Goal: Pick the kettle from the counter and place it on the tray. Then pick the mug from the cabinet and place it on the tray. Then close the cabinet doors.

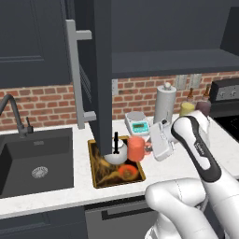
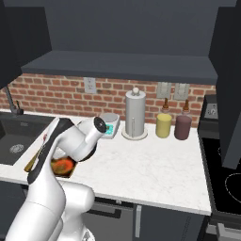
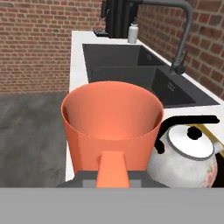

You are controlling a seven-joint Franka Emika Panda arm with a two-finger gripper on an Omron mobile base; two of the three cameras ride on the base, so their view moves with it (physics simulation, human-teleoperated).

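Carrying the mug to the tray beside the kettle.

Standing open above the white speckled stone worktop (image 1: 56,186), the tall dark navy cabinet door (image 1: 100,70) is overhanging the rectangular gold-rimmed dark tray (image 1: 99,179), where the squat silver-white kettle (image 1: 116,151) is already sitting. The claw (image 3: 112,177) is pinching the handle of the coral-orange cylindrical mug (image 1: 136,148), holding it over the tray, just beside the kettle; it looks light, rigid, probably slick-glazed, best held by that handle.
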